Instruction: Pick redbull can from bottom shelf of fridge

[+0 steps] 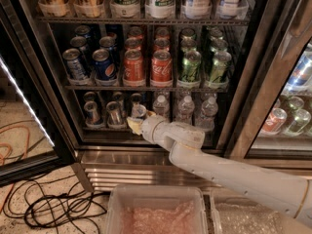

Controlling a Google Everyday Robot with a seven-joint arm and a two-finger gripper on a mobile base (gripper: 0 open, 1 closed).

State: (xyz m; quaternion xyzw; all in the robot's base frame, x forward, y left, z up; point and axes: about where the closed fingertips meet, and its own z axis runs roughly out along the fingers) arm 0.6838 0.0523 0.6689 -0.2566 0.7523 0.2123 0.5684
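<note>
The fridge (58, 106) stands with its door open. On the bottom shelf (100, 128) stand several slim silver redbull cans, such as one at the left (91, 113) and one beside it (115, 114). My gripper (137, 122) reaches into the bottom shelf from the lower right, at the front of the third redbull can (138, 110), which shows just above it. The white arm (229, 172) runs from the gripper to the lower right corner.
Small clear water bottles (184, 108) fill the shelf's right half. Above is a rack of blue, red and green soda cans (161, 67). A neighbouring cooler (292, 111) stands at the right. Black cables (53, 208) lie on the floor. A clear bin (156, 213) sits below.
</note>
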